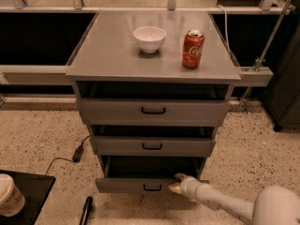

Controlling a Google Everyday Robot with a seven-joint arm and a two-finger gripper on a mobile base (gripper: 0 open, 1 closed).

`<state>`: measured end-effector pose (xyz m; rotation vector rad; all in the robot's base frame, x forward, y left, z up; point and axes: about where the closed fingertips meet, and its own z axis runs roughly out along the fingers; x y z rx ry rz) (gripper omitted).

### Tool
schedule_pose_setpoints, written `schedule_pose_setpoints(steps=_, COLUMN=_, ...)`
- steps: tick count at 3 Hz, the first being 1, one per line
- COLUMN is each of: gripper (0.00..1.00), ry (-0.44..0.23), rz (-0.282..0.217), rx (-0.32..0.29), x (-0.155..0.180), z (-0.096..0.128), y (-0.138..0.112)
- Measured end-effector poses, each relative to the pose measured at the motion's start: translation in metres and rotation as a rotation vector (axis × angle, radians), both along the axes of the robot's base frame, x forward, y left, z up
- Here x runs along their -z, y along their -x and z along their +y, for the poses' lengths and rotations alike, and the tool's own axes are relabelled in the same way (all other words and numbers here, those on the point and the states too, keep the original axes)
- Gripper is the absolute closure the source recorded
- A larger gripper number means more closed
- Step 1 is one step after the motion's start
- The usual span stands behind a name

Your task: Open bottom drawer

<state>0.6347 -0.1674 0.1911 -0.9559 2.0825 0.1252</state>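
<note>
The robot's cream-coloured gripper (178,183) sat at the front edge of the grey metal bottom drawer (124,185), lowest in the cabinet (84,109), just right of its black bar handle (152,187), seemingly placed to pull. Whether it was clamped could not be told. The drawer stood partly open.

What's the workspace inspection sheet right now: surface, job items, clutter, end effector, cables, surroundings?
Surface: grey cabinet top, carrying a white bowl and an upright red soda can, which stand apart.
Job's things: bottom drawer partly pulled out, with a dark gap behind its front; its black handle is free.
Clutter: slim black object on the floor, front-left of the cabinet.
End effector: at the bottom drawer's front, just right of the handle.
Cables: black cable on the floor, left of the cabinet.
Surroundings: speckled floor; paper cup on a black tray, lower left.
</note>
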Motion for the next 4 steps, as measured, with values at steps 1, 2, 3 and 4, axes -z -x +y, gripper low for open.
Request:
schedule_pose_setpoints(steps=1, gripper=1.0, ry=-0.002, rz=-0.005, rx=-0.005, x=0.0016, z=0.0035, y=0.0088)
schedule_pose_setpoints(steps=2, gripper=1.0, ry=-0.002, rz=-0.005, rx=-0.005, x=-0.0002, z=0.0028, y=0.009)
schedule_pose_setpoints(steps=3, gripper=1.0, ry=-0.012, rz=-0.007, rx=-0.002, x=0.0009, z=0.0025, y=0.0159)
schedule_pose_setpoints(steps=4, gripper=1.0, ry=-0.012, rz=-0.007, rx=-0.002, x=-0.0008, z=0.0024, y=0.016)
